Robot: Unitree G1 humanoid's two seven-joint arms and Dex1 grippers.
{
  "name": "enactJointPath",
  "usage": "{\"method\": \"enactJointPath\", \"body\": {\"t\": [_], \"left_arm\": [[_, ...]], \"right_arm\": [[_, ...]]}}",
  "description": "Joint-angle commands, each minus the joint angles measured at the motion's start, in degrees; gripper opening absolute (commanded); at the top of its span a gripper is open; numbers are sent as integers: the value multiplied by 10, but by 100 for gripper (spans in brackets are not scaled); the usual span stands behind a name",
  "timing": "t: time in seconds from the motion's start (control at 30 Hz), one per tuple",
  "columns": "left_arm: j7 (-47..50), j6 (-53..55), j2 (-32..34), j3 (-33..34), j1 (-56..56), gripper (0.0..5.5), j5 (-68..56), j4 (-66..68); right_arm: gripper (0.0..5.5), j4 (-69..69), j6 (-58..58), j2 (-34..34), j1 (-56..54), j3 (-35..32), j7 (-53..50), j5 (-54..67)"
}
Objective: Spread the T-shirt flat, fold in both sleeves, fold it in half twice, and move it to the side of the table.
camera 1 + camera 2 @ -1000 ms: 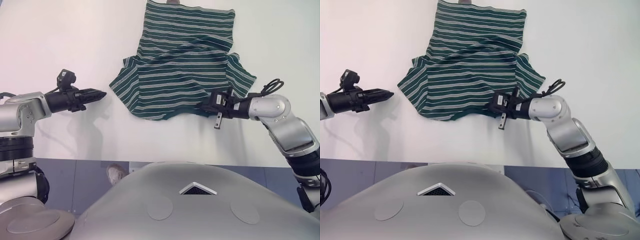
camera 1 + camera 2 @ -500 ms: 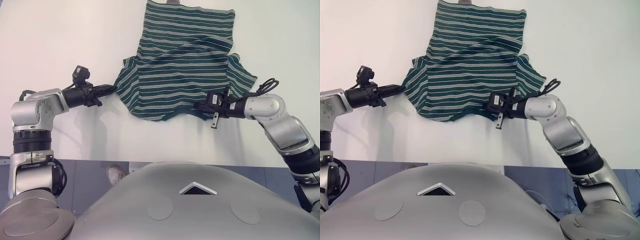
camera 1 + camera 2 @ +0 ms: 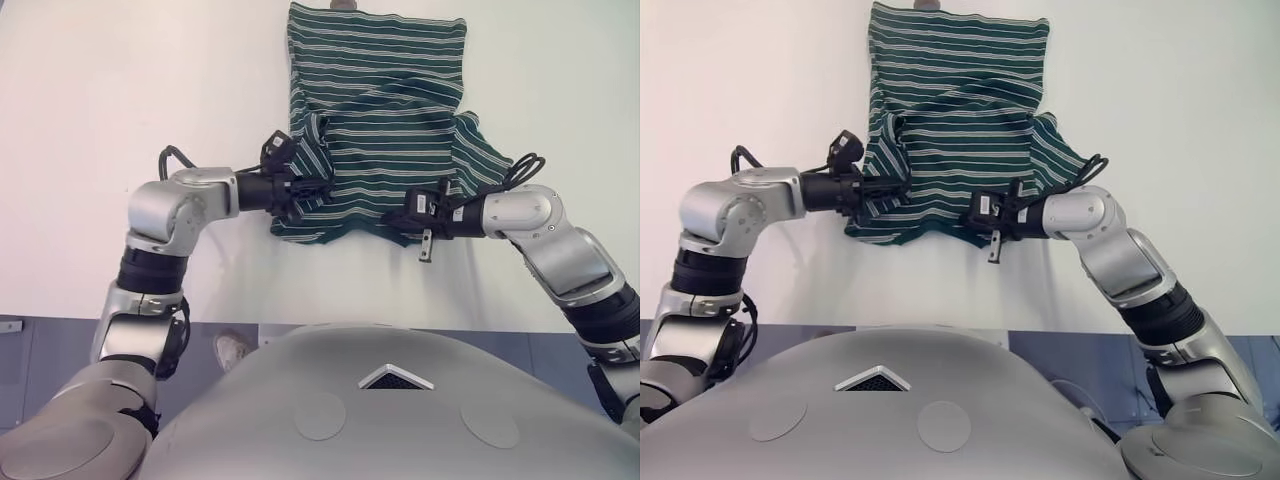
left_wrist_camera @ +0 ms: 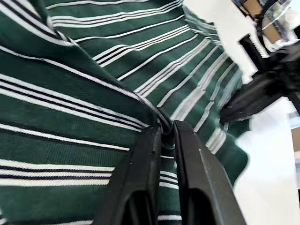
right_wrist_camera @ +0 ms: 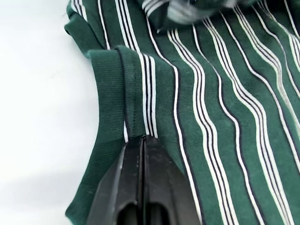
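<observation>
Floppy T-shirt, grab edges: left gripper pinching a fold at 8 o'clock, right gripper closed, probably nipping the 5 o'clock hem.

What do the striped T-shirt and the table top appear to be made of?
T-shirt: soft knitted fabric, probably cotton, matte; its edge shows fine ribbing and the cloth wrinkles. Table: smooth, plain white surface, perhaps laminate; the material is uncertain.

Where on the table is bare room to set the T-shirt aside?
The table is bare left of the T-shirt and right of it. Crowded: the near hem, where the right end effector pinches it, and the folded-in sleeve, where the left end effector pinches it.
</observation>
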Motion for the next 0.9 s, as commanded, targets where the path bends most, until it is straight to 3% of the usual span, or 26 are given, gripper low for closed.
{"method": "enactJointPath", "body": {"t": [0.03,0.1,0.2,0.23,0.3,0.4,0.67,0.9], "left_arm": [[0,-11,16,6,-2,105,11,-13],[-18,-5,36,41,-4,105,-15,-52],[-30,21,63,132,-7,105,-86,-114],[-23,27,62,154,-6,105,-103,-122],[-1,21,53,167,-7,105,-101,-111],[25,4,30,154,-1,105,-85,-95],[64,-51,-30,143,4,105,-58,-38],[92,-110,-77,138,53,105,-39,-18]], "right_arm": [[75,-16,44,3,32,5,-10,8],[75,-28,64,44,33,-98,-60,59],[75,-24,162,91,19,-360,-111,211],[98,-8,195,84,16,-415,-116,239],[136,38,228,47,36,-460,-132,225],[200,133,235,31,39,-458,-157,197],[200,335,226,69,-6,-391,-102,210],[55,366,225,8,-6,-359,-34,212]]}}
